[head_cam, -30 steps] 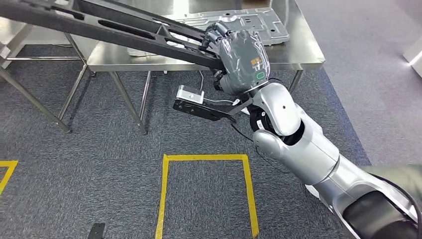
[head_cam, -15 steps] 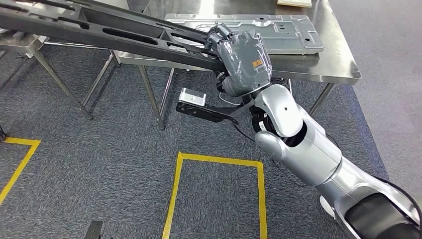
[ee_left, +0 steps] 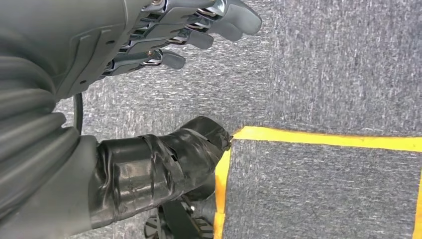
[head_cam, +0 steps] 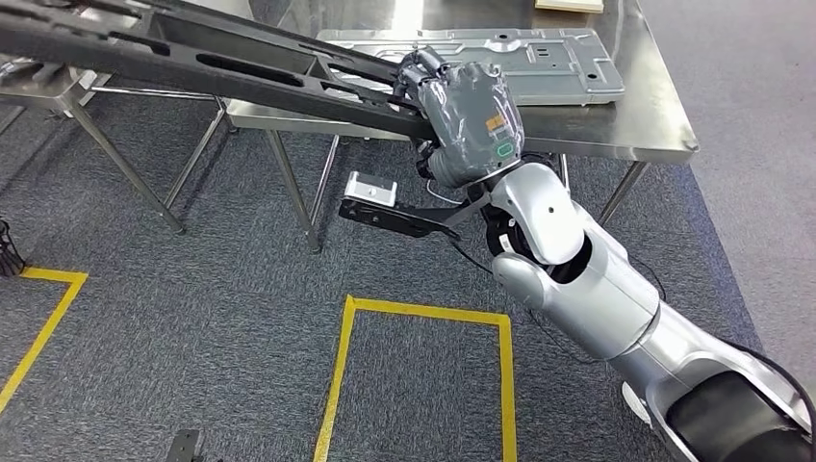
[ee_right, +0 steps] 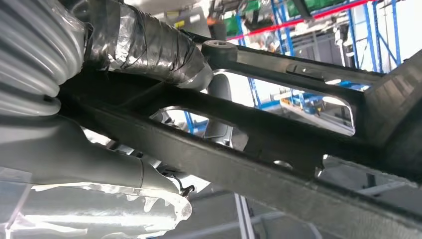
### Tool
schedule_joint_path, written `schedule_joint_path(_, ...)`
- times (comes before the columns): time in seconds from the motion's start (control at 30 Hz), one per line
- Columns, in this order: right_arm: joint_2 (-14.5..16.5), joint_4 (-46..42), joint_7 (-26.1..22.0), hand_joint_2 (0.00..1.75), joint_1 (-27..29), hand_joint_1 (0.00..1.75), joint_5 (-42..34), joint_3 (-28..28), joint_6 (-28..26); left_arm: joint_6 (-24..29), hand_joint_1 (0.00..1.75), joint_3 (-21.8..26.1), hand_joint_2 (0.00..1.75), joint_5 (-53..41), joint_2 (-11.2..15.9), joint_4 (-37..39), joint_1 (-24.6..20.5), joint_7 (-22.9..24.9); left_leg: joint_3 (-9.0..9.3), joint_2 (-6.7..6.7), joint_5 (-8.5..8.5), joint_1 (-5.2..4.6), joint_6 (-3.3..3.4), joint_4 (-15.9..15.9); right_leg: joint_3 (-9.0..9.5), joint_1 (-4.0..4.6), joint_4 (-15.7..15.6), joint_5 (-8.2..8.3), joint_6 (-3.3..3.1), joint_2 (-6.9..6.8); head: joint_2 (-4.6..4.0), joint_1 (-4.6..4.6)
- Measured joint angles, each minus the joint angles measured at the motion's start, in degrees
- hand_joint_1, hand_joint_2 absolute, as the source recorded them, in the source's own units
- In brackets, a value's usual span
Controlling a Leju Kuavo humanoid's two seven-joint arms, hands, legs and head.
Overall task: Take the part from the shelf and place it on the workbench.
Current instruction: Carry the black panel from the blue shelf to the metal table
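The part is a long black metal frame (head_cam: 221, 69) with slotted openings, held out slanting upward in front of me and reaching past the upper left edge of the head view. My right hand (head_cam: 469, 117) grips its near end, fingers wrapped over the bar. In the right wrist view the same black frame (ee_right: 278, 149) crosses the picture under my taped thumb (ee_right: 149, 45). The steel workbench (head_cam: 625, 125) stands just beyond the hand. My left hand (ee_left: 164, 35) hangs over the carpet, fingers apart and holding nothing.
A flat silver stamped panel (head_cam: 539, 63) lies on the workbench top. A second metal table (head_cam: 58, 91) stands at the left, its legs on the grey carpet. A yellow tape square (head_cam: 423, 313) marks the floor below me, with another yellow tape corner (head_cam: 48, 308) at the left.
The camera has turned between the oldest frame and now, so the workbench sits further right and closer. My right hand keeps its grip on the frame; little differs over the last half second.
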Motion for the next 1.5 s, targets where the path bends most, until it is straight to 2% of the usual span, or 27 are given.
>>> schedule_joint_path(0.07, -0.01, 0.0, 0.5, 1.75, -0.05, 1.75, 0.14, -0.01, 0.42, -0.12, 0.0, -0.05, 1.75, 0.07, 0.08, -0.01, -0.13, -0.13, 2.46, 0.4, 0.78, -0.26, 0.58, -4.58, 0.11, 0.22, 0.15, -0.37, 0.51, -0.03, 0.0, -0.01)
schedule_joint_path(0.2, -0.05, 0.02, 1.63, 1.75, -0.09, 1.75, 0.16, -0.02, 1.38, -0.38, 0.0, -0.11, 1.75, 0.2, 0.08, -0.01, -0.1, -0.31, 3.6, 0.01, 0.02, -0.19, 2.13, -5.51, 0.21, 0.26, 1.42, -0.92, 1.58, -0.01, 0.0, 0.02)
schedule_joint_path(0.27, -0.11, 0.07, 1.88, 1.75, -0.16, 1.75, 0.16, -0.02, 1.5, -0.45, 0.0, -0.12, 1.75, 0.23, 0.09, -0.01, -0.14, -0.38, 4.44, -0.15, -0.34, -0.15, 2.78, -5.64, -1.97, 0.14, 6.04, -2.76, 2.0, 0.08, 0.0, 0.19)
schedule_joint_path(0.33, -0.15, 0.14, 1.91, 1.75, -0.08, 1.75, 0.16, -0.02, 1.57, -0.5, 0.0, -0.12, 1.75, 0.26, 0.09, -0.01, -0.18, -0.4, 4.94, -0.3, -0.81, -0.24, 3.2, -5.63, -6.25, 0.12, 13.15, -5.18, 2.17, 0.13, 0.0, 0.27)
schedule_joint_path(0.37, -0.17, 0.18, 1.91, 1.75, 0.08, 1.75, 0.16, -0.02, 1.6, -0.51, 0.0, -0.12, 1.75, 0.26, 0.09, -0.01, -0.15, -0.4, 5.21, -0.41, -1.07, -0.3, 3.29, -5.63, -8.16, 0.13, 15.61, -5.65, 2.15, 0.14, 0.0, 0.27)
schedule_joint_path(0.4, -0.21, 0.23, 1.91, 1.75, 0.23, 1.75, 0.16, -0.02, 1.64, -0.53, 0.0, -0.12, 1.75, 0.27, 0.09, 0.0, -0.12, -0.4, 5.55, -0.57, -1.38, -0.34, 3.34, -5.62, -9.24, 0.16, 16.28, -5.08, 2.03, 0.15, 0.0, 0.27)
schedule_joint_path(0.43, -0.25, 0.28, 1.91, 1.75, 0.33, 1.75, 0.16, -0.02, 1.71, -0.55, 0.0, -0.12, 1.75, 0.27, 0.08, -0.01, -0.09, -0.4, 6.01, -0.77, -1.71, -0.38, 3.33, -5.62, -9.26, 0.24, 14.84, -3.4, 1.78, 0.16, 0.0, 0.28)
schedule_joint_path(0.5, -0.34, 0.33, 1.91, 1.75, 0.27, 1.75, 0.16, -0.02, 1.88, -0.62, 0.0, -0.13, 1.75, 0.28, 0.04, -0.01, -0.06, -0.42, 7.02, -1.11, -2.43, -0.38, 3.15, -5.66, -6.91, 0.69, 7.62, 1.64, 0.9, 0.27, 0.0, 0.29)
schedule_joint_path(0.57, -0.37, 0.34, 1.91, 1.75, -0.07, 1.75, 0.16, -0.02, 2.07, -0.72, 0.0, -0.15, 1.75, 0.38, -0.07, -0.01, -0.07, -0.49, 7.54, -1.29, -2.95, -0.33, 2.74, -5.87, -4.66, 1.23, 1.72, 3.71, 0.06, 0.37, 0.0, 0.34)
schedule_joint_path(0.63, -0.37, 0.31, 1.97, 1.75, -0.37, 1.75, 0.15, -0.02, 2.22, -0.8, 0.0, -0.18, 1.75, 0.58, -0.17, -0.01, -0.06, -0.58, 7.94, -1.32, -3.04, -0.3, 2.13, -6.02, -3.62, 1.44, -0.29, 3.22, -0.39, 0.36, 0.0, 0.46)
schedule_joint_path(0.7, -0.4, 0.28, 2.19, 1.75, -0.55, 1.75, 0.13, -0.02, 2.29, -0.83, 0.0, -0.19, 1.75, 0.74, -0.18, -0.02, -0.02, -0.69, 8.18, -1.17, -3.33, -0.3, 1.58, -5.48, -2.24, 1.14, -1.43, 3.3, -0.73, 0.24, 0.0, 0.63)
schedule_joint_path(0.73, -0.42, 0.28, 2.36, 1.75, -0.7, 1.75, 0.09, -0.02, 2.3, -0.86, 0.0, -0.19, 1.75, 0.76, -0.2, -0.02, -0.06, -0.77, 7.68, -1.06, -3.73, -0.3, 1.35, -4.23, -1.49, 0.95, -1.85, 3.24, -0.9, 0.16, 0.0, 0.59)
schedule_joint_path(0.8, -0.44, 0.26, 2.69, 1.75, -1.03, 1.75, -0.15, -0.02, 2.3, -0.91, 0.0, -0.21, 1.75, 0.83, -0.23, -0.02, -0.17, -0.89, 4.58, -0.81, -5.52, -0.16, 0.93, 1.37, -0.46, 0.79, -2.4, 2.93, -1.2, 0.07, 0.0, 0.53)
schedule_joint_path(0.87, -0.44, 0.21, 2.88, 1.75, -1.08, 1.75, -0.48, -0.02, 2.31, -0.91, 0.0, -0.23, 1.75, 0.9, -0.22, -0.01, -0.13, -0.97, 0.27, -0.76, -7.52, 0.06, 0.38, 7.3, 0.11, 0.67, -2.39, 2.3, -1.28, 0.1, 0.0, 0.5)
schedule_joint_path(0.9, -0.44, 0.19, 2.92, 1.75, -1.04, 1.75, -0.56, -0.02, 2.33, -0.9, 0.0, -0.23, 1.75, 0.93, -0.23, 0.0, 0.02, -1.01, -1.07, -0.72, -7.41, 0.19, 0.12, 8.29, 0.51, 0.57, -2.31, 1.89, -1.17, 0.14, 0.0, 0.49)
schedule_joint_path(0.93, -0.44, 0.18, 2.96, 1.75, -1.0, 1.75, -0.58, -0.02, 2.36, -0.9, 0.0, -0.23, 1.75, 0.95, -0.24, 0.01, 0.18, -1.04, -1.49, -0.65, -6.09, 0.34, -0.15, 7.35, 1.0, 0.42, -2.18, 1.4, -1.0, 0.19, 0.0, 0.49)
schedule_joint_path(0.97, -0.44, 0.17, 3.0, 1.75, -1.0, 1.75, -0.57, -0.02, 2.4, -0.9, 0.0, -0.23, 1.75, 0.98, -0.24, 0.01, 0.29, -1.08, -1.02, -0.53, -3.72, 0.53, -0.39, 4.67, 1.55, 0.26, -1.98, 0.84, -0.76, 0.23, 0.0, 0.48)
schedule_joint_path(1.0, -0.44, 0.17, 3.06, 1.75, -1.0, 1.75, -0.54, -0.02, 2.45, -0.9, 0.0, -0.23, 1.75, 1.01, -0.24, 0.01, 0.33, -1.14, -0.04, -0.34, -0.84, 0.73, -0.64, 0.84, 2.08, 0.12, -1.72, 0.21, -0.44, 0.22, 0.0, 0.49)
schedule_joint_path(1.03, -0.45, 0.17, 3.15, 1.75, -1.04, 1.75, -0.51, -0.02, 2.49, -0.9, 0.0, -0.25, 1.75, 1.03, -0.26, 0.01, 0.29, -1.2, 0.87, -0.16, 0.95, 0.73, -0.8, -2.46, 2.44, 0.06, -1.44, -0.36, -0.09, 0.2, 0.0, 0.45)
schedule_joint_path(1.1, -0.46, 0.1, 3.35, 1.75, -1.19, 1.75, -0.48, -0.02, 2.55, -0.91, 0.0, -0.32, 1.75, 1.12, -0.3, -0.01, 0.16, -1.38, 1.85, 0.05, 2.17, 0.52, -0.24, -5.75, 2.55, 0.12, -1.07, -1.19, 0.63, 0.19, 0.0, 0.4)
schedule_joint_path(1.2, -0.52, -0.05, 3.6, 1.75, -1.33, 1.75, -0.48, -0.02, 2.59, -0.95, 0.0, -0.41, 1.75, 1.24, -0.37, -0.02, 0.31, -1.56, 2.46, -0.15, 1.79, 0.39, 1.2, -5.86, 2.77, 0.2, -0.67, -1.84, 1.5, 0.24, 0.0, 0.58)
schedule_joint_path(1.27, -0.67, -0.11, 3.72, 1.75, -1.43, 1.75, -0.46, -0.03, 2.61, -0.98, 0.0, -0.44, 1.75, 1.31, -0.4, -0.02, 0.26, -1.69, 3.46, -0.26, 1.38, 0.41, 1.85, -6.03, 1.27, 0.03, 2.7, -2.58, 1.89, 0.27, 0.0, 0.69)
schedule_joint_path(1.37, -0.9, -0.13, 3.89, 1.75, -1.37, 1.75, -0.43, -0.04, 2.61, -1.0, 0.0, -0.49, 1.75, 1.43, -0.4, -0.02, 0.14, -1.88, 4.8, -0.36, 0.32, 0.17, 2.5, -6.1, -5.8, -0.07, 13.73, -5.93, 2.09, 0.29, 0.0, 0.84)
schedule_joint_path(1.4, -0.97, -0.13, 3.95, 1.75, -1.22, 1.75, -0.43, -0.04, 2.61, -1.01, 0.0, -0.49, 1.75, 1.47, -0.4, -0.02, 0.18, -1.92, 5.3, -0.42, -0.11, 0.05, 2.57, -6.09, -7.83, -0.03, 15.9, -6.83, 2.01, 0.29, 0.0, 0.84)
schedule_joint_path(1.43, -1.05, -0.13, 4.03, 1.75, -1.08, 1.75, -0.43, -0.04, 2.61, -1.01, 0.0, -0.49, 1.75, 1.5, -0.41, -0.02, 0.22, -1.94, 5.88, -0.52, -0.56, -0.06, 2.62, -6.09, -8.96, 0.08, 16.14, -6.82, 1.79, 0.29, 0.0, 0.84)
schedule_joint_path(1.47, -1.13, -0.13, 4.09, 1.75, -0.98, 1.75, -0.42, -0.04, 2.62, -1.02, 0.0, -0.49, 1.75, 1.53, -0.42, -0.02, 0.24, -1.95, 6.51, -0.64, -1.03, -0.16, 2.65, -6.1, -9.0, 0.26, 14.19, -5.44, 1.41, 0.31, 0.0, 0.84)
schedule_joint_path(1.5, -1.25, -0.13, 4.13, 1.75, -0.95, 1.75, -0.42, -0.04, 2.62, -1.03, 0.0, -0.5, 1.75, 1.56, -0.43, -0.02, 0.23, -1.96, 7.17, -0.77, -1.5, -0.25, 2.65, -6.13, -8.17, 0.58, 10.55, -2.79, 0.89, 0.33, 0.0, 0.85)
